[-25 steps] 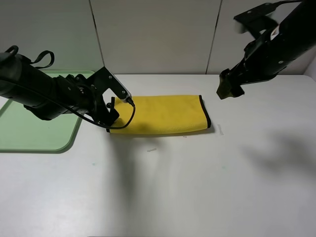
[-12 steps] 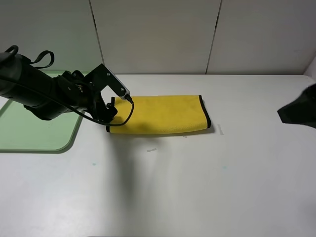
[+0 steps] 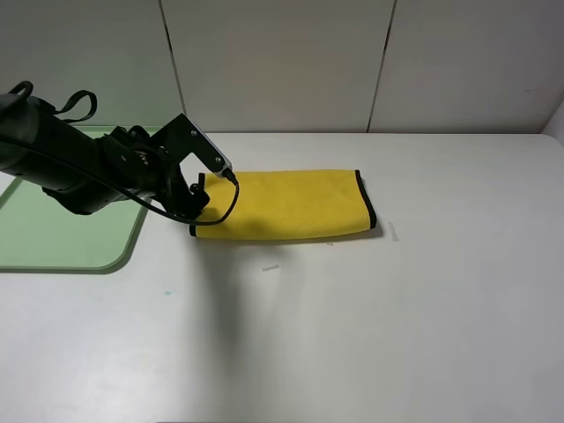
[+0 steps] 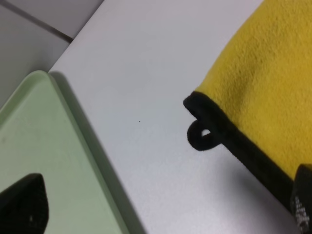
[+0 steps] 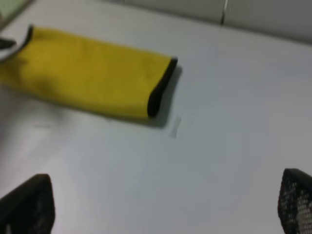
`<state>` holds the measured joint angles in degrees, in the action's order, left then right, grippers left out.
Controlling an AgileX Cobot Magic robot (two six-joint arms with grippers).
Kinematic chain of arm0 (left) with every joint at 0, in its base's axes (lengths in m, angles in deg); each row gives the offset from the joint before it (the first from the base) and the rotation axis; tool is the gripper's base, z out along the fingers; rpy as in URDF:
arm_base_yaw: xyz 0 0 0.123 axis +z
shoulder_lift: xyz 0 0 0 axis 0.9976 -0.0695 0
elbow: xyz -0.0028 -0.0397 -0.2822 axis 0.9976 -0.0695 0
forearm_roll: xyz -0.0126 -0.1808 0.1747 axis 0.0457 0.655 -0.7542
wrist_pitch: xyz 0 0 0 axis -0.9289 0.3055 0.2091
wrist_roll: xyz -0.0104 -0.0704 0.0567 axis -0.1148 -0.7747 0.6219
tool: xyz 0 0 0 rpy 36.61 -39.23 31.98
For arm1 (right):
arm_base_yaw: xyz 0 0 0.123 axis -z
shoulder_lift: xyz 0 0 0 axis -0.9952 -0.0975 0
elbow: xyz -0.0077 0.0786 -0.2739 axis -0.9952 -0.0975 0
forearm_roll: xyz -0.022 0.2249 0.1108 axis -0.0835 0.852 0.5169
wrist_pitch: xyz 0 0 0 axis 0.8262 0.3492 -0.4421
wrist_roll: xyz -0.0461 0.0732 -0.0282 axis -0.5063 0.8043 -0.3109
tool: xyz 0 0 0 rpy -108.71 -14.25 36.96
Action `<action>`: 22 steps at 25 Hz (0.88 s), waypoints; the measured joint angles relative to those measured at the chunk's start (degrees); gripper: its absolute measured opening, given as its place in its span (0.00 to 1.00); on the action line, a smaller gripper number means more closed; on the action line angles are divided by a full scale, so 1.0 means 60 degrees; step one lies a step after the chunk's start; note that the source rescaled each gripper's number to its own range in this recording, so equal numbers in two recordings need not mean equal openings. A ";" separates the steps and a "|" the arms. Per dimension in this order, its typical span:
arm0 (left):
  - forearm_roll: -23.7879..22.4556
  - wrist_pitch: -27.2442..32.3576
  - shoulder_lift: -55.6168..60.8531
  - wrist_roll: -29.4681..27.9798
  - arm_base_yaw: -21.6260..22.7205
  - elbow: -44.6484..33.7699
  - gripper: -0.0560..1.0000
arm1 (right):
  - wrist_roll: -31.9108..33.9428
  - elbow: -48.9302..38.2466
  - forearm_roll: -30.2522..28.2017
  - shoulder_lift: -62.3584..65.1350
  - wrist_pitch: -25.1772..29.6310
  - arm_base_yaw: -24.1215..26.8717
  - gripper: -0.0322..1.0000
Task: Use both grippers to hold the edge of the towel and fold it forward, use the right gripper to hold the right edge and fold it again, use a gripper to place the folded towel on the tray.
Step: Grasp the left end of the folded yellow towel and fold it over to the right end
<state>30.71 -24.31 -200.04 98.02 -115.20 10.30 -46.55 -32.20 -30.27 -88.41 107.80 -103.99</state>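
The yellow towel (image 3: 291, 204) lies on the white table folded into a long strip, with its black edge (image 3: 368, 199) at the right end. My left gripper (image 3: 200, 196) hovers at the strip's left end. In the left wrist view it (image 4: 163, 202) is open, its fingertips (image 4: 24, 204) wide apart, with the towel's corner loop (image 4: 201, 135) just ahead and nothing held. My right gripper (image 5: 161, 202) is open and empty, well back from the towel (image 5: 92, 73); it is outside the exterior view. The pale green tray (image 3: 53, 238) lies left of the towel.
The left arm's black cable (image 3: 225, 207) loops over the towel's left end. The tray's rim (image 4: 73, 131) runs close beside the left gripper. A small scrap (image 3: 270, 267) lies on the table in front of the towel. Grey wall panels stand behind the table.
The right arm has swung off to the right and left the exterior view. The left arm and the towel have stayed in place.
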 joint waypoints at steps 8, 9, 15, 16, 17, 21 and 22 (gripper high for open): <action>0.0000 0.0000 0.0000 0.0000 0.0000 -0.0002 1.00 | 0.0037 -0.0276 0.0000 0.1164 0.0975 0.0000 1.00; 0.0000 0.0000 0.0000 0.0000 0.0000 -0.0002 1.00 | 0.0045 -0.0284 0.0000 0.1164 0.0975 0.0000 1.00; 0.0000 -0.0035 0.0000 0.0000 0.0000 -0.0030 1.00 | 0.0075 -0.0284 0.0000 0.1164 0.0975 0.0000 1.00; 0.0000 -0.0083 0.0000 -0.0024 0.0000 -0.0030 1.00 | 0.0075 -0.0284 0.0000 0.1164 0.0975 0.0000 1.00; 0.0000 -0.0133 0.0000 -0.0053 0.0000 -0.0030 1.00 | 0.0083 -0.0284 0.0000 0.1164 0.0975 0.0000 1.00; 0.0000 -0.0221 0.0000 -0.0471 0.0000 -0.0030 1.00 | 0.0083 -0.0284 0.0000 0.1164 0.0975 0.0000 1.00; 0.0000 -0.0221 0.0000 -0.0724 0.0000 -0.0030 1.00 | 0.0083 -0.0284 0.0000 0.1164 0.0975 0.0000 1.00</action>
<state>30.71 -25.63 -200.04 93.67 -115.20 10.12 -46.05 -33.91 -30.27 -81.42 113.65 -103.99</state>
